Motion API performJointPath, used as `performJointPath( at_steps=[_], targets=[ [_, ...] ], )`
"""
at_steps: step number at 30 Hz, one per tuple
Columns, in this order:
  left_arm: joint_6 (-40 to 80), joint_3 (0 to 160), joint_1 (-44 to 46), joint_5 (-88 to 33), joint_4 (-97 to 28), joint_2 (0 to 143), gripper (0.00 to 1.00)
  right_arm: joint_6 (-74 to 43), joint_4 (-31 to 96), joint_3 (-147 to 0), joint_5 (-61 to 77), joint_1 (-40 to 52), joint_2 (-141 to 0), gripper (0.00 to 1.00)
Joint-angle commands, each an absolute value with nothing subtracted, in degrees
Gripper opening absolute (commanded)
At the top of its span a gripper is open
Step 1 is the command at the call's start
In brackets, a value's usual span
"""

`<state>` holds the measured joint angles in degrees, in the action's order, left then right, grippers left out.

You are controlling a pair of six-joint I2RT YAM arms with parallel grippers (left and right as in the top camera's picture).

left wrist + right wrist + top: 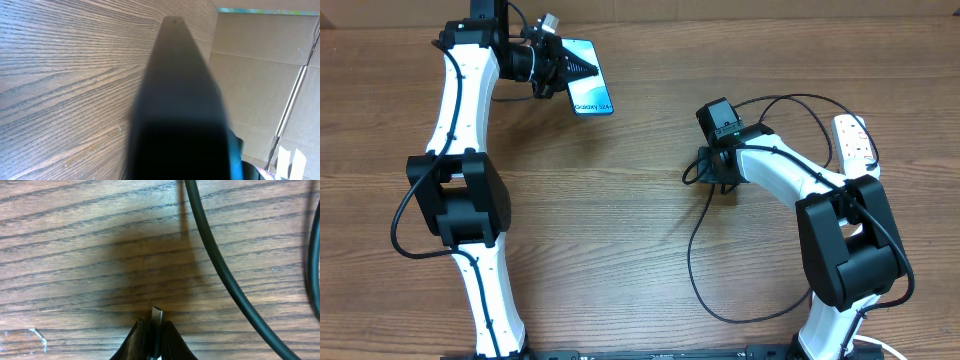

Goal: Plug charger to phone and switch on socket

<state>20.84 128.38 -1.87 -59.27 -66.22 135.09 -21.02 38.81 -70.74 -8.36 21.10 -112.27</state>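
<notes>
Your right gripper [156, 332] is pinched almost closed on the charger [221, 270] at its plug tip [157, 314], with the metal end poking toward the table [60, 255]. The cable is light and floppy, so grip the stiff plug, not the cord. The phone [592, 95] is well apart, far left, held up in the left gripper [568, 68]. Its 2 fingers clamp it.

Grained wooden table [620, 230], glossy phone [592, 92]

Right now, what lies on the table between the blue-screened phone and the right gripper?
Nothing: in the overhead view, only bare wooden table separates the slim blue-screened phone from the right gripper.
</notes>
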Motion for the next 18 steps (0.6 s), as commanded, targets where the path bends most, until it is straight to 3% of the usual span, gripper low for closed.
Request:
performJointPath(
  at_steps=[1, 18],
  targets=[
    [19.7, 129.5, -1.4, -60.8, -66.2, 134.1, 0.04, -21.1, 39.0, -69.0, -9.2, 21.0, -113.4, 0.09],
    [19.7, 129.5, -1.4, -61.3, -66.2, 134.1, 0.04, -21.2, 39.0, -69.3, -8.9, 21.0, -113.4, 0.04]
  ],
)
